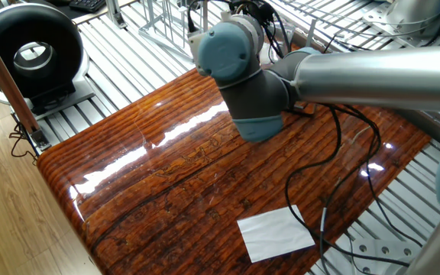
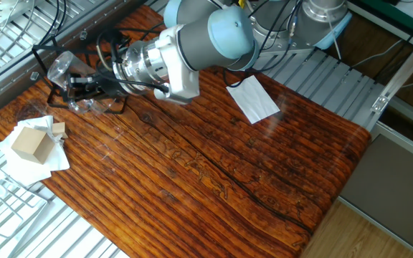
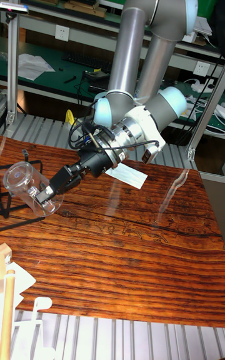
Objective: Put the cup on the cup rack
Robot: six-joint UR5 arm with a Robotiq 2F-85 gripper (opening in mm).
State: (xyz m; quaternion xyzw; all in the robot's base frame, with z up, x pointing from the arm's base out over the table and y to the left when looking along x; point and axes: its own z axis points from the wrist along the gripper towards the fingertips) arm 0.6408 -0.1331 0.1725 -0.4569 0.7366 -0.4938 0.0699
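Note:
The cup (image 3: 26, 186) is clear and lies tilted, base up and to the left, over the left end of the table. My gripper (image 3: 45, 196) is shut on its lower part near the open rim. In the other fixed view the cup (image 2: 62, 66) sits right at the cup rack (image 2: 113, 108), a black thin-wire stand, with the gripper (image 2: 75, 83) reaching in from the right. I cannot tell whether the cup is threaded on a rod. Only a corner of the rack (image 3: 5, 204) shows in the tall view. In one fixed view the arm hides the cup, rack and gripper.
A white sheet (image 2: 253, 99) lies on the wooden table (image 2: 214, 179) beside the arm. A cardboard box (image 2: 33, 143) on white paper sits near the rack, next to a silver wire rack (image 2: 2, 204). Black cables (image 1: 334, 160) trail across the table; a black fan (image 1: 29, 50) stands off it.

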